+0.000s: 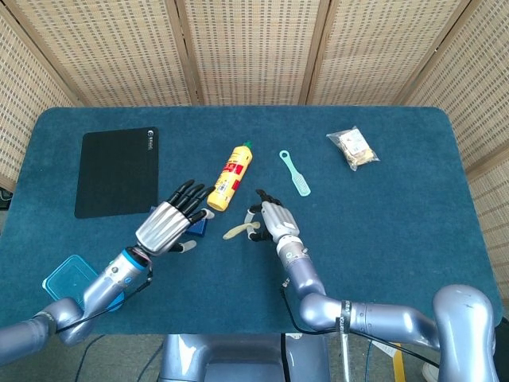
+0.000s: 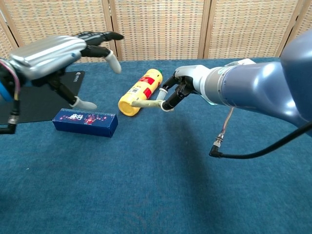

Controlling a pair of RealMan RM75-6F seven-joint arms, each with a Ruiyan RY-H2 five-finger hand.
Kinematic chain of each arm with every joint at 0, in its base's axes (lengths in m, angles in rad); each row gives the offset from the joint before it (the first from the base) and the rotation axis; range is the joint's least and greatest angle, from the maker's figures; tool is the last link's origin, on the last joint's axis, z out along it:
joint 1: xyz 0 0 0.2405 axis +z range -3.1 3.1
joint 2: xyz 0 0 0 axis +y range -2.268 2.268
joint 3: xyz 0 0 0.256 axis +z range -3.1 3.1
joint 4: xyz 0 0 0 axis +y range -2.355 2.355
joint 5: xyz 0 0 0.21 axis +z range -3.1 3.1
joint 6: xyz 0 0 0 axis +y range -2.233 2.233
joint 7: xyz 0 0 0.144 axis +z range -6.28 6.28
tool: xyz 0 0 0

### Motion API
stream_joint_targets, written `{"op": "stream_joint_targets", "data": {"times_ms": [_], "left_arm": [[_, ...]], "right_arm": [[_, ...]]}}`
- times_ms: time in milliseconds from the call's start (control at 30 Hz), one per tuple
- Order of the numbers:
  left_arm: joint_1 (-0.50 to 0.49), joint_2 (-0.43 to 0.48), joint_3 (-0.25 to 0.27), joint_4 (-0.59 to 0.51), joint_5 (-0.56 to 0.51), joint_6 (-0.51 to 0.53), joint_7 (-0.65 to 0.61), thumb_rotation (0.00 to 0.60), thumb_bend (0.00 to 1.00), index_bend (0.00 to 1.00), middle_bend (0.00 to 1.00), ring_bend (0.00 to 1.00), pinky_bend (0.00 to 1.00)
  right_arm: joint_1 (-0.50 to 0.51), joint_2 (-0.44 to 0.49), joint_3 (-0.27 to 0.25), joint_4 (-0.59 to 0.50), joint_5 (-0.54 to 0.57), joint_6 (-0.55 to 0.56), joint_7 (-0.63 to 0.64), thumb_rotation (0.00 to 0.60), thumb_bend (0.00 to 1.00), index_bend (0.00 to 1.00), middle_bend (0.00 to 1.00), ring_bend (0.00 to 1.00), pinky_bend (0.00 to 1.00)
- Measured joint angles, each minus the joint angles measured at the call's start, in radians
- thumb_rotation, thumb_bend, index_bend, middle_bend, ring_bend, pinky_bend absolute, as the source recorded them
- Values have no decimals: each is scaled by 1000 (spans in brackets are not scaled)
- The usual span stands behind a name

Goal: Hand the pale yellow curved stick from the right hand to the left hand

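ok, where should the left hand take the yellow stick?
Probably at the free end of the stick, coming from the robot's left. The right hand pinches the other end, so the stick juts out toward the left hand, which hangs open with fingers spread. A pinch across that thin bare tip looks best, keeping clear of the bottle behind it.

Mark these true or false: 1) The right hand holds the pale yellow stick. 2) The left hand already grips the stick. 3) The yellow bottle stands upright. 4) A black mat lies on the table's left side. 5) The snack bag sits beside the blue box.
1) True: the right hand pinches the pale yellow stick.
2) False: the left hand is open, apart from it.
3) False: the yellow bottle lies on its side.
4) True: the black mat lies there.
5) False: the snack bag is far right; the blue box is left.
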Motion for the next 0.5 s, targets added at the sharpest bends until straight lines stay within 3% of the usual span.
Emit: {"op": "stream_joint_targets", "data": {"times_ms": [200, 500], "left_arm": [[-23, -33, 3, 23, -3, 2, 33, 600, 40, 364, 0, 0, 0], [-33, -68, 13, 45, -12, 27, 48, 600, 147, 397, 0, 0, 0]], "right_arm": [[12, -11, 9, 22, 13, -8, 10, 600, 695, 740, 39, 0, 0], [33, -23, 30, 31, 38, -20, 26, 600, 695, 740, 39, 0, 0]]}}
